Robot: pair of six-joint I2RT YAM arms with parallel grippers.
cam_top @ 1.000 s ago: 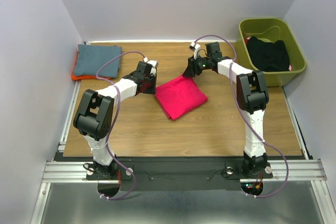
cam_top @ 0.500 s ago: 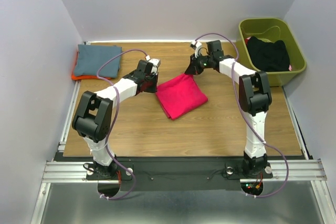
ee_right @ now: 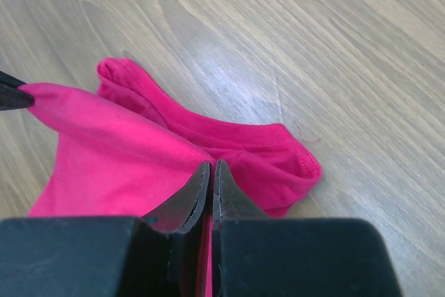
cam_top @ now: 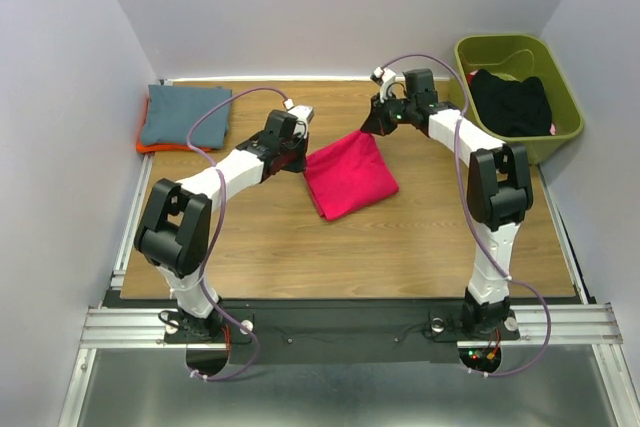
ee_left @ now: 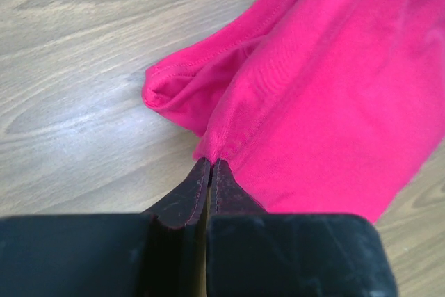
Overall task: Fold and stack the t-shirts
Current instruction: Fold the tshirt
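A folded magenta-pink t-shirt lies mid-table. My left gripper is shut on its left far corner, the cloth pinched at the fingertips. My right gripper is shut on the far right corner, where the pink cloth lifts off the wood. The edge between both grippers is raised and taut. A slate blue-grey t-shirt lies folded on an orange one at the far left. A black garment sits in the bin.
The olive-green plastic bin stands on the table's far right corner. Grey walls close the table on the left, back and right. Purple cables loop over both arms.
Both grippers closed on the pink shirt's far corners and lifted that edge. Both arms shifted slightly to the right, pulling the cloth taut.
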